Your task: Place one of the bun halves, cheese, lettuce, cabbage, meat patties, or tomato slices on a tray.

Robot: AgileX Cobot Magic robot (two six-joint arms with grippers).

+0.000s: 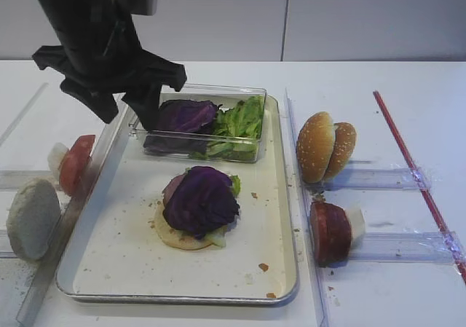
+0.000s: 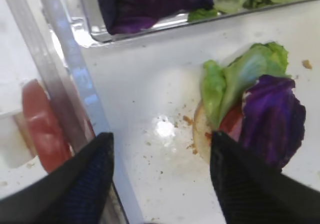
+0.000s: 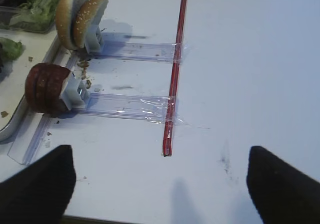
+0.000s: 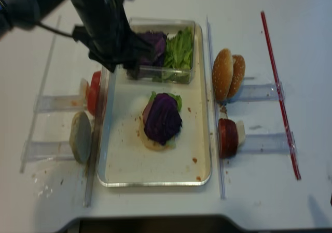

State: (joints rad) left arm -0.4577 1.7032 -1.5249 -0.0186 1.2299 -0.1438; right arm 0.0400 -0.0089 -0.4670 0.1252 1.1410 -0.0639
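Note:
On the cream tray (image 1: pixel 116 254) lies a stack: a pale bun half (image 1: pixel 177 238), lettuce (image 2: pixel 235 74) and a purple cabbage leaf (image 1: pixel 201 199) on top. My left gripper (image 1: pixel 127 112) hangs open and empty over the tray's left rim, between that stack and the tomato slices (image 1: pixel 76 163). In the left wrist view the left gripper (image 2: pixel 162 136) has bare tray between its fingers. Sesame bun halves (image 1: pixel 324 146) and meat patties (image 1: pixel 331 232) stand on edge right of the tray. My right gripper (image 3: pixel 160 151) is open over bare table.
A clear plastic box (image 1: pixel 251 94) at the tray's far end holds cabbage (image 1: pixel 182 116) and lettuce (image 1: pixel 240 123). A pale flat bun half (image 1: pixel 33 218) stands in a clear holder on the left. A red strip (image 1: pixel 415 167) is taped along the table's right side.

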